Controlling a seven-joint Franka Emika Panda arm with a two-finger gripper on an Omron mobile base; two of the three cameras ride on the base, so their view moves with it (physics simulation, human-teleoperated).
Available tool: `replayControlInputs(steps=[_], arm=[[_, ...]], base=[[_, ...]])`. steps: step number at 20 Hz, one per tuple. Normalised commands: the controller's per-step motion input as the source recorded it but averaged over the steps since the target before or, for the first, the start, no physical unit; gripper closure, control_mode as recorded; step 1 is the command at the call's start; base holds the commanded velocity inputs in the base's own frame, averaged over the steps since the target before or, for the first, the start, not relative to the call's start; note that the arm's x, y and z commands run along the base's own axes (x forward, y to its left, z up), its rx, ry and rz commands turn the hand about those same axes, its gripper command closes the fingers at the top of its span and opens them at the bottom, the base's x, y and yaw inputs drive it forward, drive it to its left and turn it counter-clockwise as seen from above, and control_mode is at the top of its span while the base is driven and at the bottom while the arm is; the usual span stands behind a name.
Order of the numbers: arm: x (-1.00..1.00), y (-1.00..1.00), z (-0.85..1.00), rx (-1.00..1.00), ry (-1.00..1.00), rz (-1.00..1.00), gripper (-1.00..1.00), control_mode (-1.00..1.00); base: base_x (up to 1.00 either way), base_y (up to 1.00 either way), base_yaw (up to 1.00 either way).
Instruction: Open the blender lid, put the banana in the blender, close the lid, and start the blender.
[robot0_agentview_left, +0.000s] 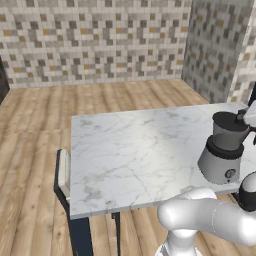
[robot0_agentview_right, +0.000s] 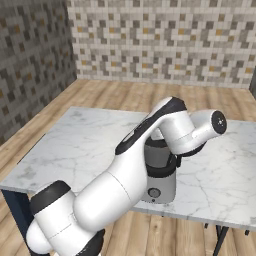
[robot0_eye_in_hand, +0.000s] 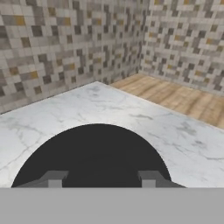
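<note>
Item: grey metallic round-based blender (robot0_agentview_left: 223, 150) with dark tapered jar, standing at the near edge of the white marble table (robot0_agentview_left: 135, 150), at my 3 o'clock in the left base view. Flat round black blender lid (robot0_eye_in_hand: 94, 155) sits on the jar, directly under the hand camera. Gripper (robot0_eye_in_hand: 101, 178) poised at the lid, tips partly apart; I cannot tell whether they grip anything, the lower view being cut off.

Setting: a rendered kitchen. Evidence: mosaic tile walls (robot0_agentview_left: 95, 40) in grey, beige and orange, wood plank floor (robot0_agentview_left: 30, 130), a white marble-topped table (robot0_agentview_left: 130, 150), and a countertop blender (robot0_agentview_left: 224, 150).
</note>
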Motion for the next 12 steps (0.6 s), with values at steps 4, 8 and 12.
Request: replayControlInputs(steps=[4, 8, 12], arm=[[0.00, 0.01, 0.18, -0.02, 0.00, 0.00, 1.00, -1.00], [0.00, 0.03, 0.32, -0.08, 0.00, 0.00, 1.00, -1.00], [0.00, 0.00, 0.05, -0.09, 0.01, 0.00, 1.00, -1.00]], base=[[0.00, 0.00, 0.00], [0.00, 0.00, 0.00], [0.00, 0.00, 0.00]])
